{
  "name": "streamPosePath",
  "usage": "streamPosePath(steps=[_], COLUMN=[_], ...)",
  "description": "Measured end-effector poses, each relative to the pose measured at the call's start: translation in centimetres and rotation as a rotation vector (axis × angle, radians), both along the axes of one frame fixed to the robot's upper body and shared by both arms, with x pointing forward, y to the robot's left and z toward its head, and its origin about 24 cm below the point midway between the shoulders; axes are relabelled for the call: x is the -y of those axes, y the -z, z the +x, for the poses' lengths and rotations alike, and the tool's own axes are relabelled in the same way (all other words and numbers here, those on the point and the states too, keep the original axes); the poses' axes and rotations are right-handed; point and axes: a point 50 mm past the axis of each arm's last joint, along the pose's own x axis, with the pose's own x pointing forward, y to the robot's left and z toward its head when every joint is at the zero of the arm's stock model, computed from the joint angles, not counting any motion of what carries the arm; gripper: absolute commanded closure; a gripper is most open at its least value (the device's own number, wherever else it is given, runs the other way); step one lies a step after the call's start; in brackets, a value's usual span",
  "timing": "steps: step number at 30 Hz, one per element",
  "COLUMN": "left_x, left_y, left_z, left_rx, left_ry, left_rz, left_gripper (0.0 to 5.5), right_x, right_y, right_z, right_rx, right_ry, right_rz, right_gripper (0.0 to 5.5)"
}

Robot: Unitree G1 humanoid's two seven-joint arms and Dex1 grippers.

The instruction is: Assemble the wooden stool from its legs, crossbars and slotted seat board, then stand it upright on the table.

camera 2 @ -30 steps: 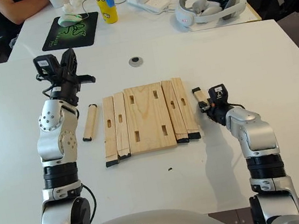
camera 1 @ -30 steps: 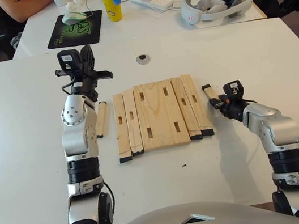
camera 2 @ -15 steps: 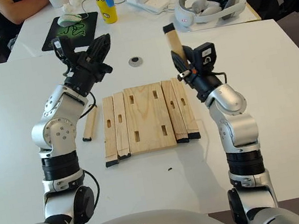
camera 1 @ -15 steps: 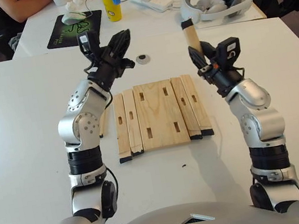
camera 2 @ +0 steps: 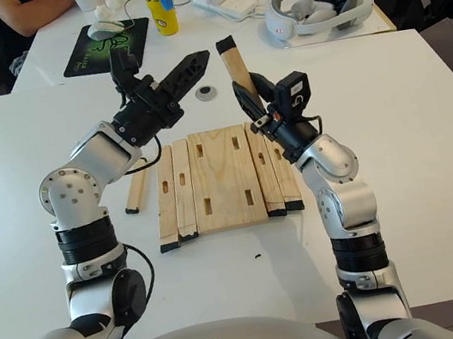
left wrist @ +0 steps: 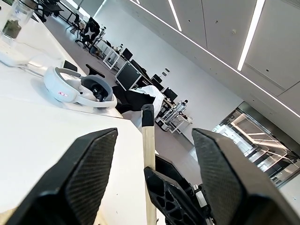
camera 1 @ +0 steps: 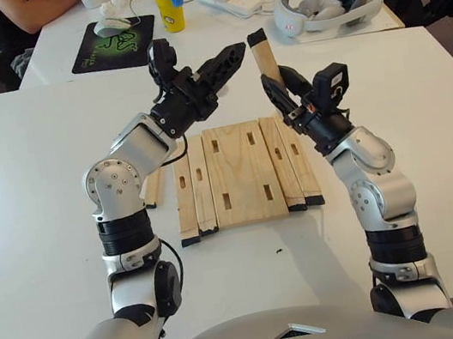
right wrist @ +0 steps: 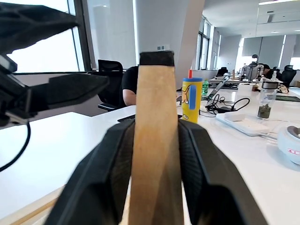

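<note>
Right fingers [right wrist: 211, 178] clenched on a short wooden bar [camera 1: 263, 57], gripping its lower part from both sides. Bar held up in the air over the far right of the laid-out parts, dark-capped end uppermost, leaning a little to the left.

Left fingers [camera 1: 223, 55] spread wide, grasping nothing. They pointed rightward at the raised bar, tips close to its upper end. No contact seen from the head views. In the left wrist view the bar stood between the two fingers but farther off.

Flat on the white worktop [camera 1: 35, 167]: slotted seat board [camera 1: 244, 171] in the middle. Two slotted slats [camera 1: 192, 188] lay touching side by side just left of it, dark ends near. Two more slats [camera 1: 288, 159] lay just right of it, also side by side, dark ends near. Another short bar [camera 2: 136, 189] lay left of the left pair, apart from it, partly under the left arm.

Small round disc [camera 2: 207, 93] on the worktop beyond the board, below the left fingers.
</note>
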Motion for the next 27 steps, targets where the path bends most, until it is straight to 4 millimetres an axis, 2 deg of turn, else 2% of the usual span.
streamPosePath(steps=[7, 19, 27], left_x=[0.5, 1.1, 1.0], left_y=[0.6, 1.2, 1.2], left_z=[-0.1, -0.3, -0.2], left_rx=[-0.046, -0.059, -0.067], left_ry=[0.036, 0.078, 0.063], left_rz=[0.054, 0.118, 0.12], left_gripper=[2.59, 2.59, 3.68], right_x=[-0.7, -0.9, -1.0], right_y=[0.1, 0.4, 0.6], right_z=[-0.6, -1.0, -1.1], right_rx=[0.013, 0.009, 0.01], right_ry=[-0.084, -0.133, -0.143], right_rz=[0.007, -0.024, -0.039], right_gripper=[4.18, 4.18, 4.18])
